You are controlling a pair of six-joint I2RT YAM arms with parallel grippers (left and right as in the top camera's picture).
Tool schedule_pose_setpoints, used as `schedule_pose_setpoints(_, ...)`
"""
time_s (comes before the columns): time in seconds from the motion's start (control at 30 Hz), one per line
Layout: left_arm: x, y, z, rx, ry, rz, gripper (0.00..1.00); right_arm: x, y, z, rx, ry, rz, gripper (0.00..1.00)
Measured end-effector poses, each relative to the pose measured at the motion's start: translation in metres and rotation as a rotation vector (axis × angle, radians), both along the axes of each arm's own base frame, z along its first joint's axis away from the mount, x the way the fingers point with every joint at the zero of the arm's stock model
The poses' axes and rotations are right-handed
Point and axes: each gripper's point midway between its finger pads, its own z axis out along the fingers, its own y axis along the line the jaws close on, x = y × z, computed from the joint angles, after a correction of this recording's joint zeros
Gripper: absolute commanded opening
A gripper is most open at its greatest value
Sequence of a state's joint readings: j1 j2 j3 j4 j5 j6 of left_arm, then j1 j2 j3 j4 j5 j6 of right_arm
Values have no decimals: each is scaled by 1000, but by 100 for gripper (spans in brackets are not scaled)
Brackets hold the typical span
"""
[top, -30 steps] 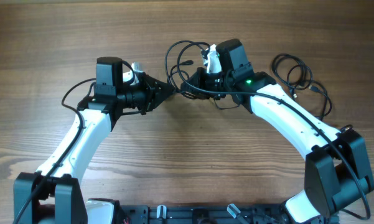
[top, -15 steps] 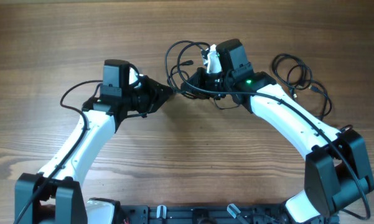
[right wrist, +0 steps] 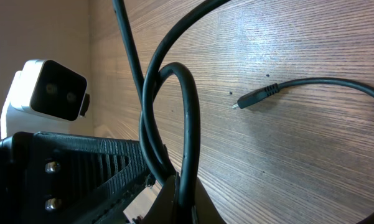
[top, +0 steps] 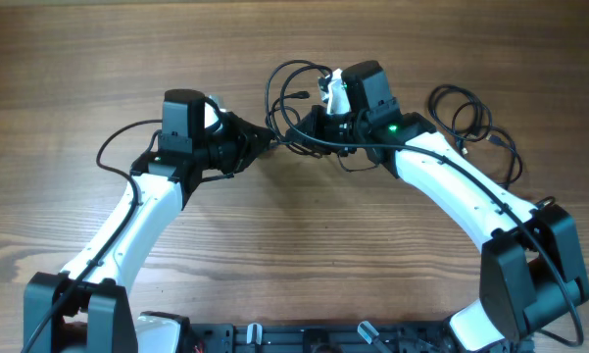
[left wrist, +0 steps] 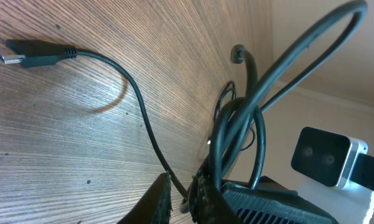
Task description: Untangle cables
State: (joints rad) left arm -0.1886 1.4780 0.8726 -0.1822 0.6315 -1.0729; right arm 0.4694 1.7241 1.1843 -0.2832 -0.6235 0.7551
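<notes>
A tangle of black cables hangs between my two grippers at the table's upper middle. My left gripper comes in from the left, its jaws nearly closed on a thin cable strand. That strand ends in a USB plug hanging above the wood. In the left wrist view the left gripper has thicker loops rising beside it. My right gripper is shut on a cable loop; in the right wrist view the right gripper pinches it tightly. A small plug hangs above the table.
A separate coil of black cable lies at the right, behind the right arm. The left arm's own thicker wire loops out at the left. The two wrists are almost touching.
My left arm has turned its gripper a little, its fingertips staying a short gap away from the right gripper. The cable loop above shifted slightly right. The right arm has not moved.
</notes>
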Motion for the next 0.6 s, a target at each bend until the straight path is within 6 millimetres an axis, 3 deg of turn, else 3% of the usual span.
schedule_pose_setpoints(0.07, 1, 1, 0, 4, 0, 5, 24, 0, 0, 0, 0, 0, 0, 4)
schedule_pose_setpoints(0.27, 1, 0, 0, -2, 1, 8, 4, 0, 0, 0, 0, 0, 1, 4)
schedule_pose_setpoints(0.6, -7, -8, 5, -55, 21, -43, 4, 0, 0, 0, -1, -2, 3, 4)
